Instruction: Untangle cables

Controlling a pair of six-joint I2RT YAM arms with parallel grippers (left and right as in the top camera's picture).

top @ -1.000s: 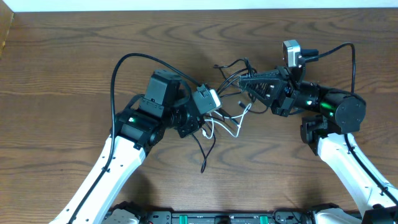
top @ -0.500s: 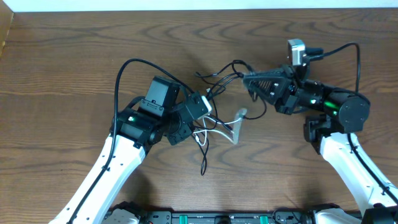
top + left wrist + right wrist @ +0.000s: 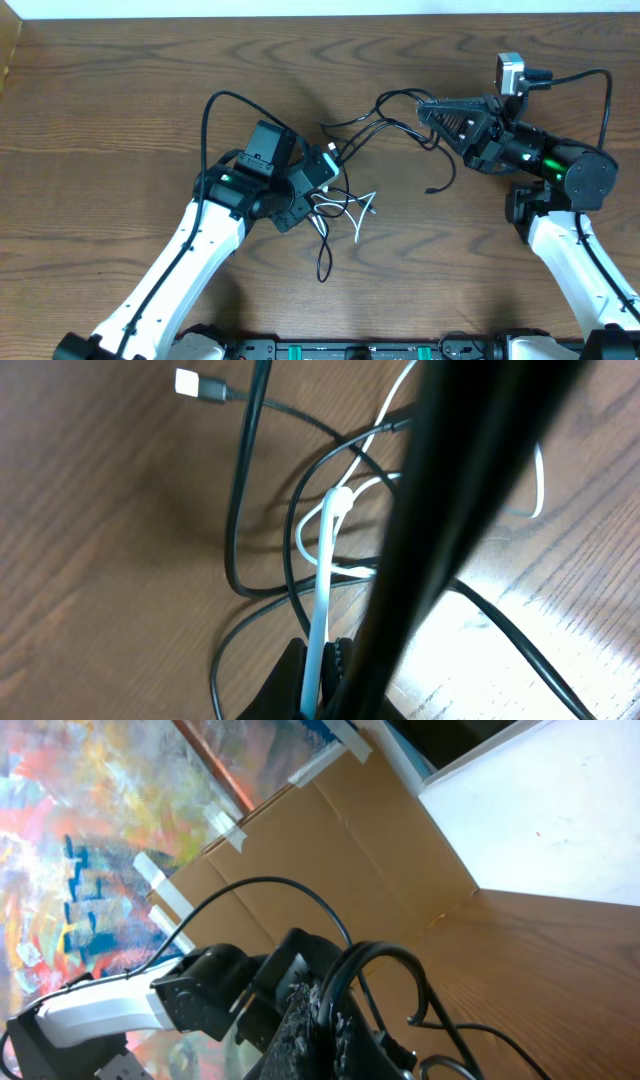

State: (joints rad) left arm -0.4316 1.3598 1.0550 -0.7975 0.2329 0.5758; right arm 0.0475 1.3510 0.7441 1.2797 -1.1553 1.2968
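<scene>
The cables lie in the middle of the table: a white cable (image 3: 352, 208) and several thin black cables (image 3: 360, 125). My left gripper (image 3: 322, 192) is shut on the white cable (image 3: 325, 570), low over the table, with black cables looping around it (image 3: 240, 510). My right gripper (image 3: 428, 110) is shut on a bundle of black cables (image 3: 385, 965) and holds them lifted above the table at the right. A black strand with a plug end (image 3: 430, 187) hangs from it.
A small white plug (image 3: 188, 382) lies on the wood in the left wrist view. The wooden table's far edge (image 3: 320, 16) runs along the top. A cardboard box (image 3: 330, 840) stands at the table's far side in the right wrist view.
My right gripper has pulled the black cables right and toward the table's far side, away from the pile. The left gripper has shifted slightly left with the white cable, which now lies slacker on the table.
</scene>
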